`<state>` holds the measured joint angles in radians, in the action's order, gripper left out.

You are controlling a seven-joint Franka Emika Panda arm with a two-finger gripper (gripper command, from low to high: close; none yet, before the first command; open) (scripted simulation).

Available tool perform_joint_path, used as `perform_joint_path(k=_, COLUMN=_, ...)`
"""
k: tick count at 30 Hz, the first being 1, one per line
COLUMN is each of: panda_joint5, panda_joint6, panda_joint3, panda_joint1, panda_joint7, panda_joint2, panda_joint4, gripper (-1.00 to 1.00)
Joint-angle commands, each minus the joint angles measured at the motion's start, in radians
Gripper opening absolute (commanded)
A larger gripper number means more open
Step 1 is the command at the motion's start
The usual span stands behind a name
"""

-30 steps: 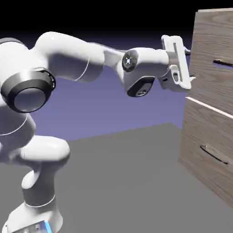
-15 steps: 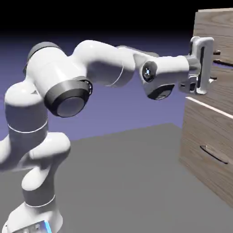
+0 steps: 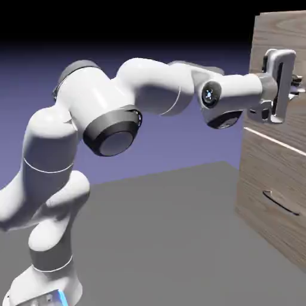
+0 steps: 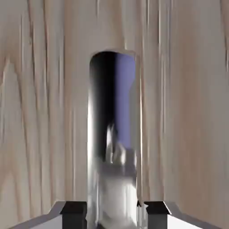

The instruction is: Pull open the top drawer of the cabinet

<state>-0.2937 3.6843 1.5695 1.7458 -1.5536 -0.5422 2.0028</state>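
The Franka Panda arm rises at the exterior view's left and reaches across to the cabinet at the exterior view's right, over a flat grey surface. Its two-finger gripper is closed on the top drawer's slim handle — in the hand view the handle runs upright between the two dark fingertips, one on either side of its lower end. The handle is glossy, with black, blue-violet and pale reflections along it, and light brown wood grain fills the hand view around it, running mostly in the same direction. The top drawer is the upper wood-grain front of the cabinet, partly hidden by the white hand; it looks flush, its face in line with the cabinet. Below it runs a pale seam, and under that is the bottom drawer, its own slim dark bar handle in plain sight — well apart from the gripper. The backdrop is blue-violet, darkening to black above.
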Motion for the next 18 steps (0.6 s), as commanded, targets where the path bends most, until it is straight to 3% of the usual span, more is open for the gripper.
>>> perform_joint_path(k=1, panda_joint5=0.001, panda_joint6=0.004, panda_joint3=-0.031, panda_joint1=-0.036, panda_joint7=-0.004, panda_joint2=0.002, panda_joint4=0.024, gripper=-1.00)
perform_joint_path(k=18, panda_joint5=-0.088, panda_joint6=0.060, panda_joint3=-0.609, panda_joint1=-0.652, panda_joint7=0.055, panda_joint2=-0.116, panda_joint4=0.429, gripper=-1.00)
